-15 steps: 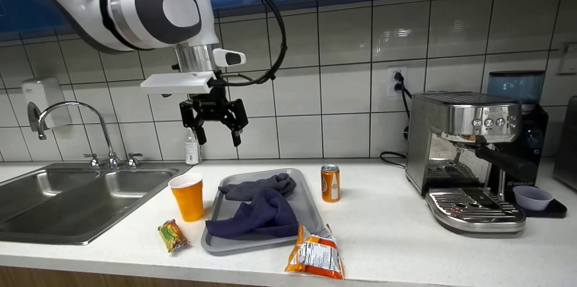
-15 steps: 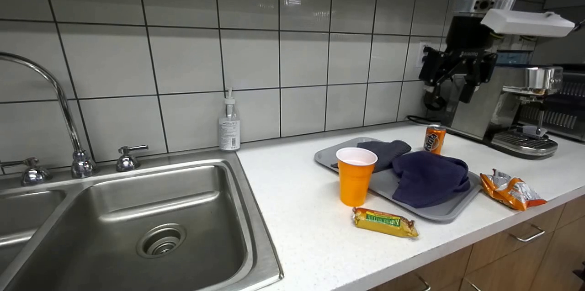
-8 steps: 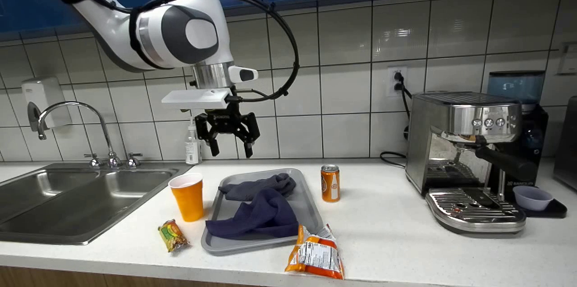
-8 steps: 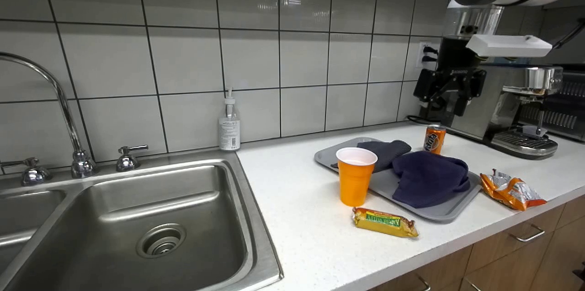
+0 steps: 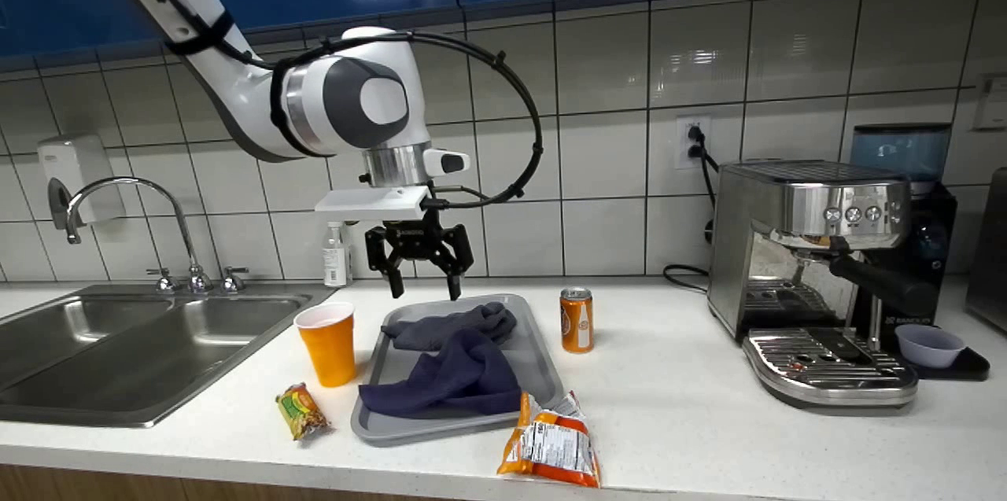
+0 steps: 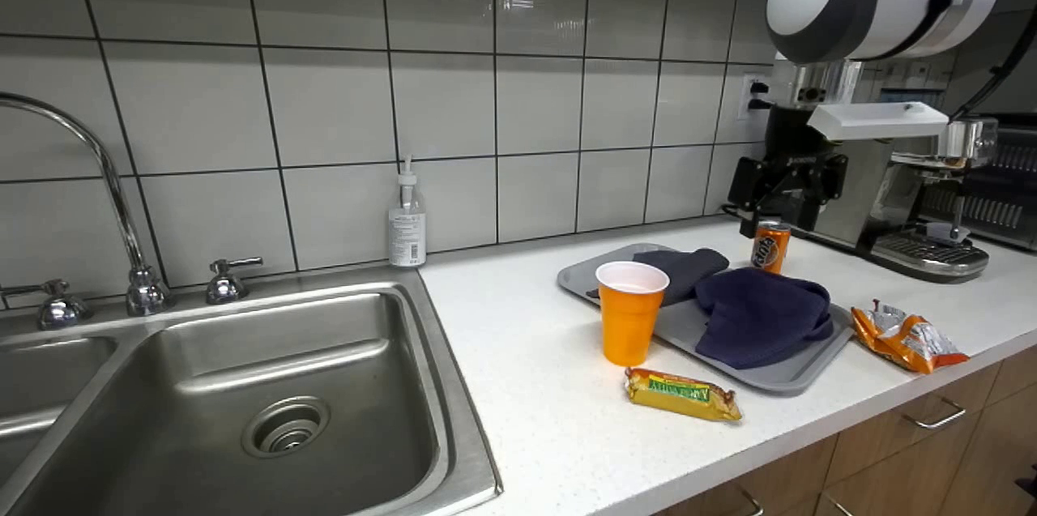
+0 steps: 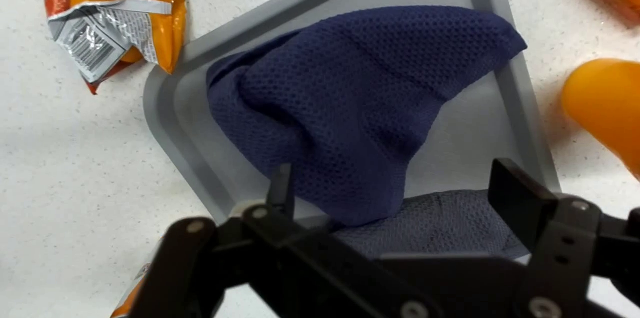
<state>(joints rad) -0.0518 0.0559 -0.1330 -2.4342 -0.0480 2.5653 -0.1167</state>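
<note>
One purple towel [image 5: 464, 375] lies near and one charcoal towel [image 5: 448, 332] far, on a gray tray [image 5: 532, 359]. Above hangs the gripper [image 5: 426, 295], jaws spread and empty; handling looks barely begun, neither towel yet lifted.

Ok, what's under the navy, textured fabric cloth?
The navy cloth lies on the grey rectangular tray, one edge apparently overlapping the crumpled dark grey cloth. Anything else beneath is covered.
</note>
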